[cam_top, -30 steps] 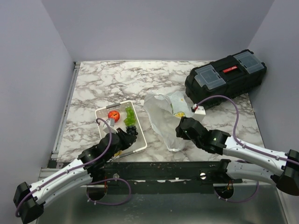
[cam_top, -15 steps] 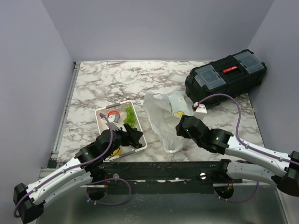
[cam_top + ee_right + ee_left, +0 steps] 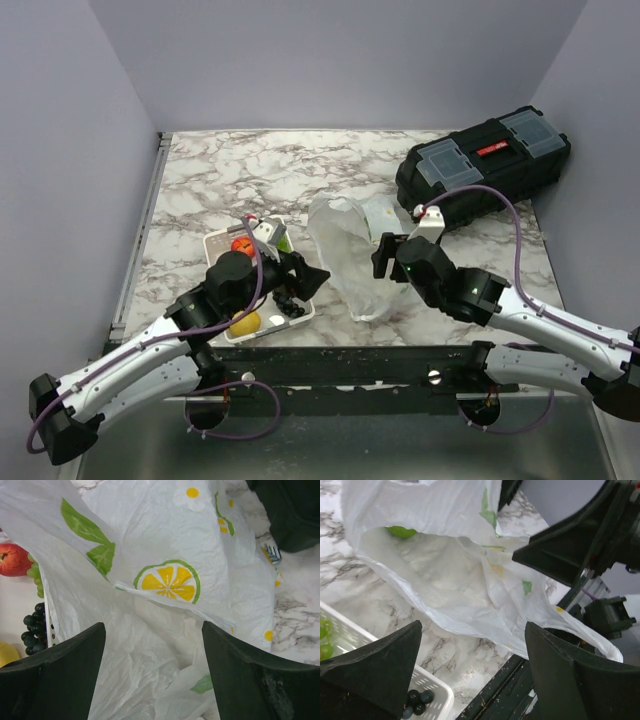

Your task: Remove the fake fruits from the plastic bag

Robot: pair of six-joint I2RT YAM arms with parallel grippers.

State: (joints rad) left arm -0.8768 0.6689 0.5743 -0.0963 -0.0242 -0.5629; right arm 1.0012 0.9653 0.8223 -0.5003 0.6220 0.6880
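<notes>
**Both arms at the bag, neither gripping.** The plastic bag (image 3: pixel 345 265) lies crumpled on the marble surface (image 3: pixel 220 180) between the white tray (image 3: pixel 213 243) and the black toolbox (image 3: pixel 485 165). The left jaws stand wide and empty just beside the bag's mouth, over the tray's right edge. The right jaws, equally wide, face the printed side of the bag and hold nothing. A round green ball (image 3: pixel 400 531) shows inside the bag, deep behind the upper fold. The dark grape bunch (image 3: pixel 35 627) and the light-green grape bunch (image 3: pixel 34 574) already rest in the tray with a red apple (image 3: pixel 12 560) and a yellow fruit (image 3: pixel 245 322). Likely hazards: with the bag unheld, a reach into it may push the thin film along the surface or collapse the opening — hiding the ball. Jaws closing on the ball may pinch plastic with it, so that the bag lifts too. The round ball could roll deeper when nudged. The two arms work close together — contact between them, or a sweep across the tray's contents, is possible.
</notes>
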